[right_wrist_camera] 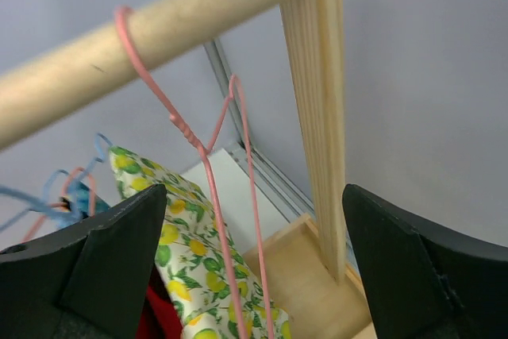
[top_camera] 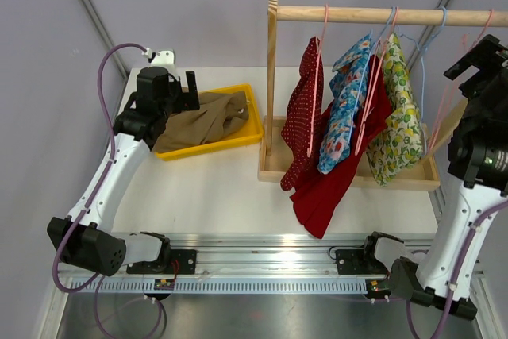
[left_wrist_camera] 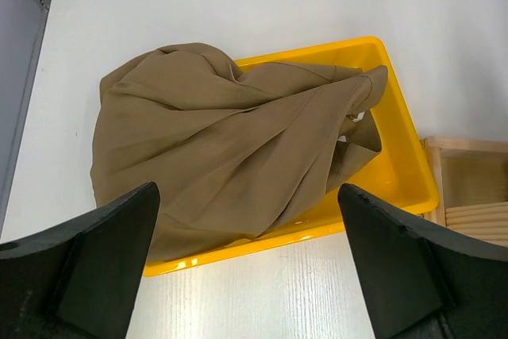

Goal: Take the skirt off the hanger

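Note:
A tan skirt (top_camera: 202, 121) lies crumpled in a yellow tray (top_camera: 252, 129), off any hanger; it spills over the tray's left rim in the left wrist view (left_wrist_camera: 230, 148). My left gripper (top_camera: 189, 94) is open and empty well above the tray. My right gripper (top_camera: 475, 59) is open and empty, high by the right end of the wooden rod (top_camera: 357, 14). A bare pink wire hanger (right_wrist_camera: 208, 164) hangs from the rod (right_wrist_camera: 159, 33) in front of its jaws, untouched. A lemon-print garment (right_wrist_camera: 190, 228) hangs beside it.
On the rack hang a red polka-dot garment (top_camera: 302, 117), a blue floral one (top_camera: 345, 117), a long red one (top_camera: 333, 180) and the lemon-print one (top_camera: 397, 117). The rack's wooden base (top_camera: 413, 176) and right post (right_wrist_camera: 321, 117) stand close to my right arm.

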You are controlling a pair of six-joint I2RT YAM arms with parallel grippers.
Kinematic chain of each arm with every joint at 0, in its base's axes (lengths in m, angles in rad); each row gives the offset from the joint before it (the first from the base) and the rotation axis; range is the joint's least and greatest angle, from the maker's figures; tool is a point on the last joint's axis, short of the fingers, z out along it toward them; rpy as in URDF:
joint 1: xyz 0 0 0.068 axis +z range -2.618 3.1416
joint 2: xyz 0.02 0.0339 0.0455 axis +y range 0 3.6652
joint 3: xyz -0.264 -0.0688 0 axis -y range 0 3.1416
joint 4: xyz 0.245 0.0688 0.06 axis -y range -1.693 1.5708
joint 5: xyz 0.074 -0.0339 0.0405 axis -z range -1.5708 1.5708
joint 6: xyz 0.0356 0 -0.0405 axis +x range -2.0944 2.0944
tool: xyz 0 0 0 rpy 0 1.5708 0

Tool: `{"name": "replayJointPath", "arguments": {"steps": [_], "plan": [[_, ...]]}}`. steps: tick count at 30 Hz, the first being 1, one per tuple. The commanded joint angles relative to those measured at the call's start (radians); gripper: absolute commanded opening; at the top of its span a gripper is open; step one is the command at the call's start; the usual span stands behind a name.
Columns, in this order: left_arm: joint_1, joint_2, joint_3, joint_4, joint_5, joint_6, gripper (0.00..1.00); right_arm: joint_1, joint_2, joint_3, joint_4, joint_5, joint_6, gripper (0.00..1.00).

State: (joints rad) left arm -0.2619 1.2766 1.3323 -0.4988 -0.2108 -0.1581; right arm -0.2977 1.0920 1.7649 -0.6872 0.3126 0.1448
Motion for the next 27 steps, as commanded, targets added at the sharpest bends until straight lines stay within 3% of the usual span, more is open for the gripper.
{"name": "replayJointPath", "arguments": {"steps": [1,6,9,25,27], "plan": [[-0.003,-0.034,-0.002,0.043,0.022,-0.008,0.99,-0.004,-0.064,0.097,0.028,-0.039,0.044,0.99],[-0.003,-0.040,-0.004,0.045,0.021,-0.006,0.99,-0.004,-0.034,0.197,-0.011,-0.425,0.088,0.99],[-0.003,-0.043,-0.005,0.045,0.017,-0.004,0.99,-0.004,-0.011,0.191,-0.028,-0.516,0.124,0.97],[-0.003,-0.051,-0.010,0.045,0.010,0.000,0.99,-0.004,0.026,-0.047,-0.015,-0.639,0.162,0.78],[-0.003,-0.052,-0.008,0.043,0.005,0.002,0.99,-0.004,0.023,-0.059,-0.014,-0.642,0.162,0.66]]}}
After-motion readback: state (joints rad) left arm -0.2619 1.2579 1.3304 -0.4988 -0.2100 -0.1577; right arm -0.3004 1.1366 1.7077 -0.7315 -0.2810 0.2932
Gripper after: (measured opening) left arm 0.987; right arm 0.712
